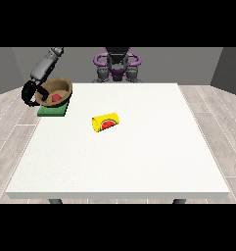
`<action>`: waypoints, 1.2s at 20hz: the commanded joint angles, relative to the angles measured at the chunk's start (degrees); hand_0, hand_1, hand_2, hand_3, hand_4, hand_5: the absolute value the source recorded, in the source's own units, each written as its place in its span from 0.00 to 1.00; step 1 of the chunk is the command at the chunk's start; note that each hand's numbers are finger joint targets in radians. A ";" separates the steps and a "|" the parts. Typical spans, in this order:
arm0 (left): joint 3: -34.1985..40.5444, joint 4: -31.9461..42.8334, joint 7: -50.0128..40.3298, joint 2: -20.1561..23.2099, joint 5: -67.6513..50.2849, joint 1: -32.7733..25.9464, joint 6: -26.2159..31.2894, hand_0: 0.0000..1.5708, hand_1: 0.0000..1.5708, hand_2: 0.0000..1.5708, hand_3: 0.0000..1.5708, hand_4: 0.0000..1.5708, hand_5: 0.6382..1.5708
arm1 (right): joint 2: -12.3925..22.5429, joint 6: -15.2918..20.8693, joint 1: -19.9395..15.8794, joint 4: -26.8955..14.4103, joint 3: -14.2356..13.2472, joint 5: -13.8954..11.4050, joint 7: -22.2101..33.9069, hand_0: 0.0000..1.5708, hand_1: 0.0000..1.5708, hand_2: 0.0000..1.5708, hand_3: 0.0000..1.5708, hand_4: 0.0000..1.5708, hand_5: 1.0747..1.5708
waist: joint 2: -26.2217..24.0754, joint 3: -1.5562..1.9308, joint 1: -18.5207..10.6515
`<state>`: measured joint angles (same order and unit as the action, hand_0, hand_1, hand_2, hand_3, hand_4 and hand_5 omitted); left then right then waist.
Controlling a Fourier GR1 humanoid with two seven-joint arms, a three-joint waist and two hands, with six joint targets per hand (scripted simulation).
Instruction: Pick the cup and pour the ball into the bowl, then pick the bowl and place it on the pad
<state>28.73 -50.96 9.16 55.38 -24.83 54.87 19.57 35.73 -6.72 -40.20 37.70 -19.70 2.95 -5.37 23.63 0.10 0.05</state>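
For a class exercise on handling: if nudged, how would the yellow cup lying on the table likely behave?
The yellow cup lies on its side on the white table, so it would probably roll. It looks empty, so likely light. It seems rigid, not floppy.

Hand at view's left curled on rim of wooden bowl, red ball inside, bowl tilted over green pad. Yellow cup lying on side mid-table.

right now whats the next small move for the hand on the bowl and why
Probably keep the hand at the view's left on the rim and tip the bowl further. The bowl with the red ball inside already sits over the green pad, tilted, and the yellow cup lies on its side on the table.
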 commanded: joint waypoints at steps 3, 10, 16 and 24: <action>0.87 -5.24 -5.40 2.12 -3.87 1.65 0.53 0.00 0.00 0.00 0.00 0.04 0.96 | 3.59 -1.52 0.05 -7.00 -2.11 -0.64 -8.50 1.00 1.00 1.00 0.13 0.82 0.97 | 3.47 0.05 -1.59; 0.26 -6.87 -4.93 -0.77 -3.62 -0.65 -3.12 0.00 0.00 0.00 0.00 0.00 0.96 | 6.87 -4.97 -3.01 -9.16 -2.15 -0.47 -5.68 1.00 1.00 1.00 0.45 0.80 0.98 | 0.65 -0.05 -0.83; -0.26 -0.77 -1.87 -0.10 -2.32 -2.01 -0.10 0.00 0.00 0.00 0.00 0.00 0.96 | 4.13 -2.56 -3.70 -5.82 0.92 -2.48 -1.03 1.00 1.00 1.00 0.83 0.79 1.00 | -2.68 -0.11 -0.60; -0.06 -2.94 -1.21 0.37 -2.49 -2.97 -0.77 0.00 0.00 0.00 0.00 0.00 0.95 | 1.30 -2.34 -1.06 -9.40 -0.53 -1.27 -4.58 1.00 1.00 1.00 0.72 0.71 0.99 | -1.45 -0.05 -0.19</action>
<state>27.72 -54.84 7.45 54.06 -26.97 52.06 17.99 38.03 -9.20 -42.64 29.20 -19.69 1.18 -8.52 21.63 0.04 -0.72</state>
